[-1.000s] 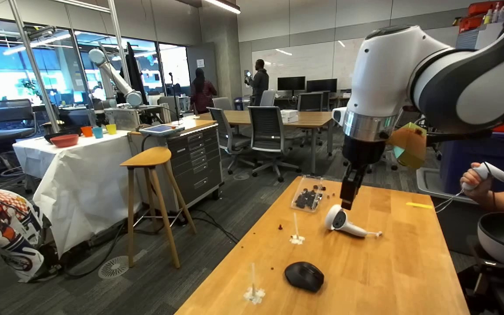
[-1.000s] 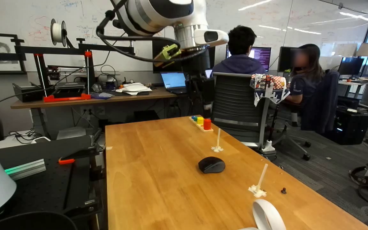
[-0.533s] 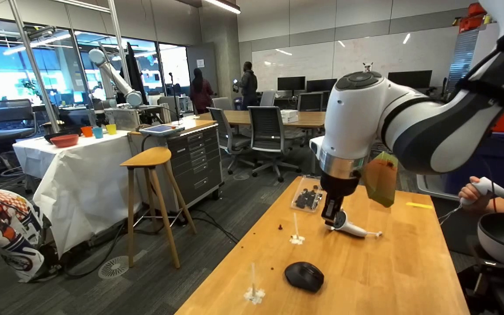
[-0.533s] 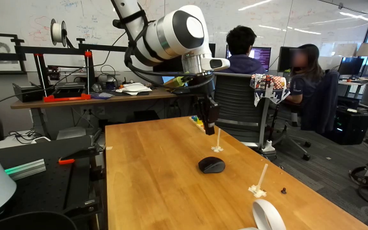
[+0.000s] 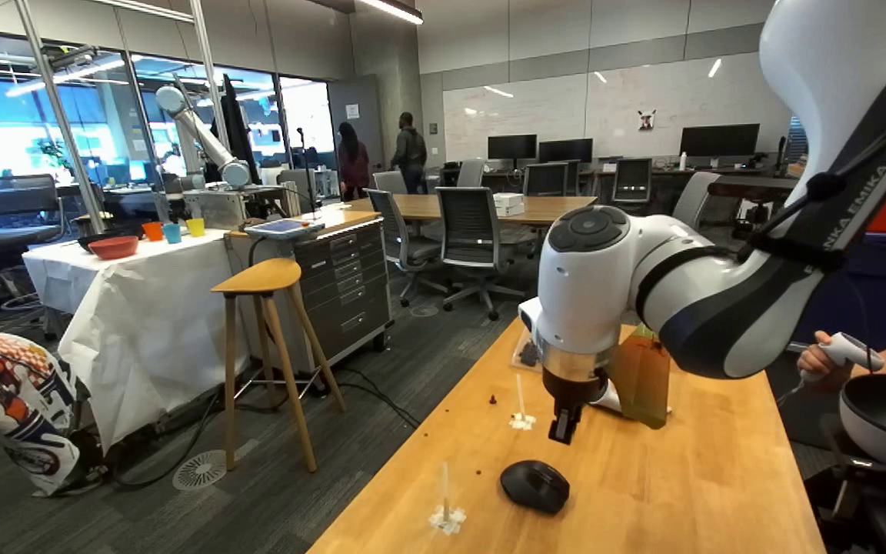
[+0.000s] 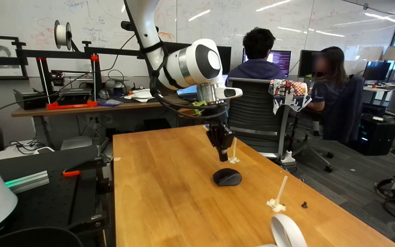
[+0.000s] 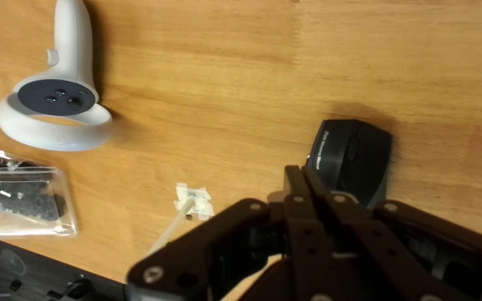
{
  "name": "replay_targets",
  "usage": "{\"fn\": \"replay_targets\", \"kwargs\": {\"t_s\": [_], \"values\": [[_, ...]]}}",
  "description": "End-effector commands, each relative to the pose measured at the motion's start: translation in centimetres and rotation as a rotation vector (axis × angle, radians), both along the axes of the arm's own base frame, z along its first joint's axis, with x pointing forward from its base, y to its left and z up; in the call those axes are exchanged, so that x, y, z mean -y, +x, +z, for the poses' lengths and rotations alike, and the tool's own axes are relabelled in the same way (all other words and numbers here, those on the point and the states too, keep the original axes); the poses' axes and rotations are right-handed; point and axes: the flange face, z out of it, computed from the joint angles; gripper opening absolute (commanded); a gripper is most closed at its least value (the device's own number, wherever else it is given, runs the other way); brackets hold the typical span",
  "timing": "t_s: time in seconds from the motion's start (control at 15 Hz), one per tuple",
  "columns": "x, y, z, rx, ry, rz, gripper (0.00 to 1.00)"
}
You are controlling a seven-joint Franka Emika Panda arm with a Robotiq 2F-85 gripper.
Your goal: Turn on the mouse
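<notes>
The mouse [image 5: 535, 486] is a rounded black shape resting on the wooden table in both exterior views. In the wrist view the mouse [image 7: 366, 146] shows white lettering along its left side, and my fingers cover part of its lower end. My gripper [image 5: 561, 438] hangs fingers-down above the table, close to the mouse and apart from it. In an exterior view the gripper [image 6: 223, 158] appears just above and behind the mouse [image 6: 227, 177]. Seen from the wrist, the gripper's [image 7: 301, 168] two fingertips meet with nothing between them.
A white controller [image 7: 75, 50] lies on the table near a clear box [image 7: 19, 230] of small dark pieces. Thin upright sticks [image 5: 445, 492] are taped down, one [image 6: 234, 147] close to the gripper. A small dark screw [image 6: 304, 204] sits near the table's edge.
My gripper has come down and moved from over the controller area toward the mouse, and its fingers have come together. The mouse stays where it was.
</notes>
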Motion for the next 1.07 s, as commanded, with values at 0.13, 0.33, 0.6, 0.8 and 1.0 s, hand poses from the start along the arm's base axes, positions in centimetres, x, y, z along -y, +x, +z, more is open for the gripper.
{"fn": "replay_targets", "kwargs": {"t_s": [0.13, 0.33, 0.6, 0.8, 1.0], "values": [[-0.3, 1.7, -3.2, -0.002, -0.059, 0.013, 0.04], [-0.6, 1.9, -4.7, -0.017, -0.079, 0.027, 0.05], [-1.4, 2.1, -6.2, -0.029, -0.098, 0.049, 0.05], [-1.7, 2.1, -7.0, -0.037, -0.104, 0.058, 0.05], [-1.7, 2.1, -7.5, -0.042, -0.110, 0.060, 0.05]]}}
